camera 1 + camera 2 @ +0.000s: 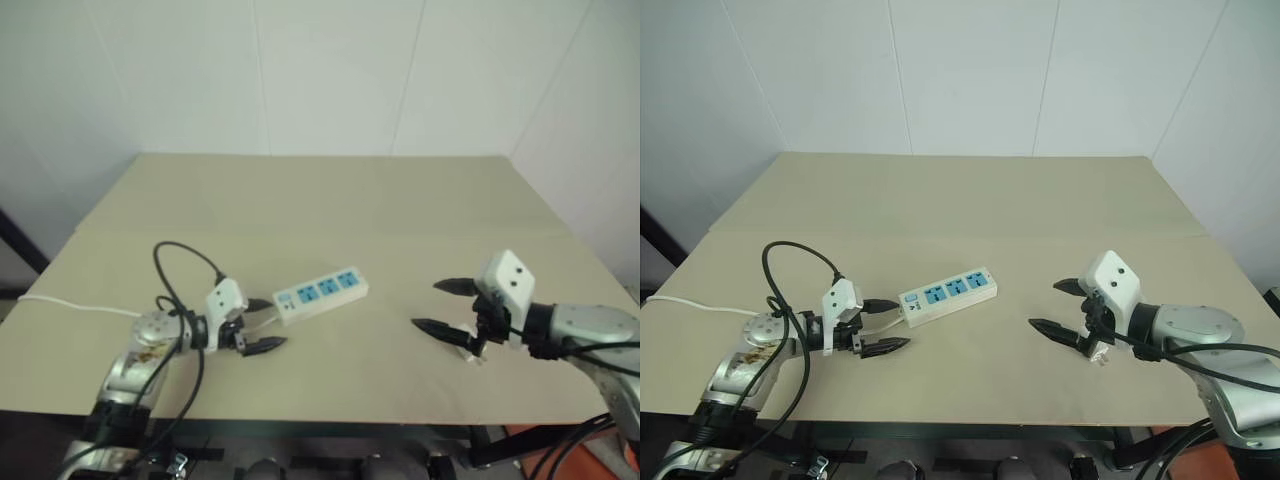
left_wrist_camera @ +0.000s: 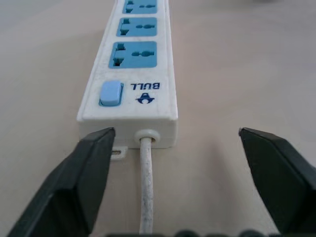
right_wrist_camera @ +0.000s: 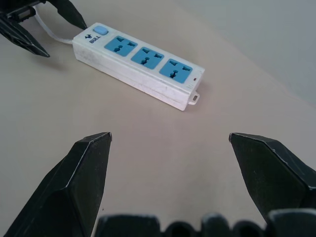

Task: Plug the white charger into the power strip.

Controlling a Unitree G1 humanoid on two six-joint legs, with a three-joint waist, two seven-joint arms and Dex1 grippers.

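1. Left eye view: the power strip (image 1: 320, 292) lies mid-table, sockets up. What seems to be the white charger (image 1: 468, 350) lies beneath the right wrist.
2. The left gripper (image 1: 265, 325) is spread wide at the strip's cord end, and the right gripper (image 1: 428, 305) is wide too. Both are empty.
3. Best: grasp the charger's sides, leaving the prongs free.

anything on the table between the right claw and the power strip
Nothing visible does. The stretch of table between the right claw and the power strip is bare. The left claw stands open at the strip's far switch end, astride the cord, out of that path.
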